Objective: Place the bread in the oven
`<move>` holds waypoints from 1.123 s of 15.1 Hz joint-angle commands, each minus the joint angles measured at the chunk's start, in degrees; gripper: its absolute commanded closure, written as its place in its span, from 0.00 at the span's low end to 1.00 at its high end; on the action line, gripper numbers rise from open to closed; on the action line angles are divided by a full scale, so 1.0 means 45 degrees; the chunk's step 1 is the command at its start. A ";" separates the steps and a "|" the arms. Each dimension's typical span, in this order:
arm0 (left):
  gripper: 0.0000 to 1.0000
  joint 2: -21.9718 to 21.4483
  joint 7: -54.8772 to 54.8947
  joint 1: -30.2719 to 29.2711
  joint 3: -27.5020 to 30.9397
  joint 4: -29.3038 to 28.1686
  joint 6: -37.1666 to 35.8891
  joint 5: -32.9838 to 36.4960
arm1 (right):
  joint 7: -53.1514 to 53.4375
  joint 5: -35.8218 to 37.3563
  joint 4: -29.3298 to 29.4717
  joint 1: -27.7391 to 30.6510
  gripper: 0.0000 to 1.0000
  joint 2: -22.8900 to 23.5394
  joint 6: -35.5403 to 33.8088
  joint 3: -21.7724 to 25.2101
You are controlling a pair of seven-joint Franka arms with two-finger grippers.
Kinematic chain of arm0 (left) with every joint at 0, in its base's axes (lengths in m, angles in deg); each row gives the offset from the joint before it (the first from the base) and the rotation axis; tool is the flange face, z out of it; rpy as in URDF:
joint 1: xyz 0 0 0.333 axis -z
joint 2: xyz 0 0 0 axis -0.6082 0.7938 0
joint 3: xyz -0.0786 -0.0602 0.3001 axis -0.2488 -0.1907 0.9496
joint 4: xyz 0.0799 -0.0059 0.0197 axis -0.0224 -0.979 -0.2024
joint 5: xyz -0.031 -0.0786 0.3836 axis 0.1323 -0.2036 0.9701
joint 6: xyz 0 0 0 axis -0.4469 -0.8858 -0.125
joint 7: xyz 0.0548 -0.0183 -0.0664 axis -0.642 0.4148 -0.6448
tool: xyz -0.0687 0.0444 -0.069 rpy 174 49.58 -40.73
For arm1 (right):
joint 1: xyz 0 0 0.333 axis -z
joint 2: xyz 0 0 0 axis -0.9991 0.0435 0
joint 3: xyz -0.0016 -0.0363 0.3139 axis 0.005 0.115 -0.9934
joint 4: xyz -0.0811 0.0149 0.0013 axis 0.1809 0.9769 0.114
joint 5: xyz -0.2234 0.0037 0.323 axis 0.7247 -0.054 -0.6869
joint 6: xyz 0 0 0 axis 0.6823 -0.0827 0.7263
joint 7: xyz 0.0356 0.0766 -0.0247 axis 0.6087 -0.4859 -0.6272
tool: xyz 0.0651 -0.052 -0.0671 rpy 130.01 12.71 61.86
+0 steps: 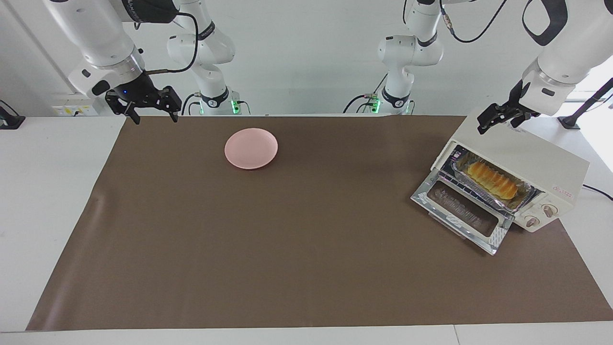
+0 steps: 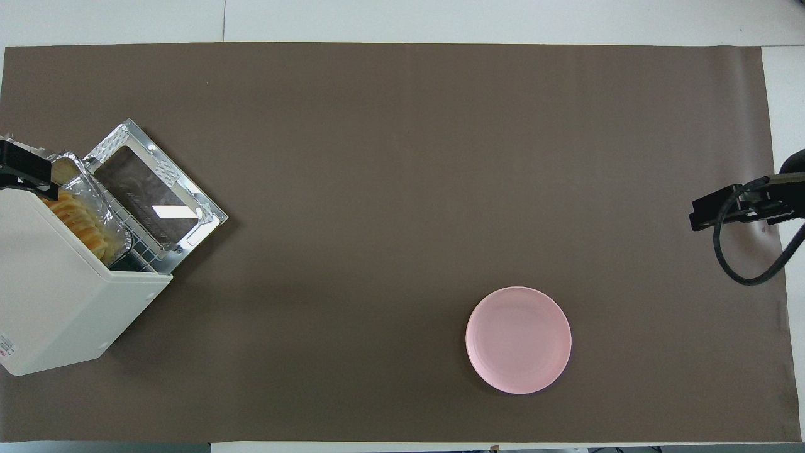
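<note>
Below the empty, open left hand (image 1: 498, 118), the bread (image 1: 492, 178) is lying lengthwise in the oven (image 1: 536, 160), while the right hand (image 1: 152, 111) is waiting open.

No text, label, brand or number is reading clearly anywhere in the scene.

- Oven (image 1: 519, 158): a small reddish mark is showing on the cream face above the knobs, and a small printed sticker is sitting near a lower corner of the casing (image 2: 5, 347); both are staying illegible.
- Right arm (image 1: 96, 28): dark lettering is running along an upper link, too slanted and cropped to make out.
- Wall socket label (image 1: 67, 111): a yellow and white tag is showing, its print unreadable.
</note>
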 commanded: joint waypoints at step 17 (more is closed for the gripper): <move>0.00 -0.1992 0.0285 -0.2089 -0.2572 -0.2669 0.0130 -0.0357 | -0.0286 0.0218 -0.0202 0.0175 0.00 -0.0214 -0.0161 -0.0009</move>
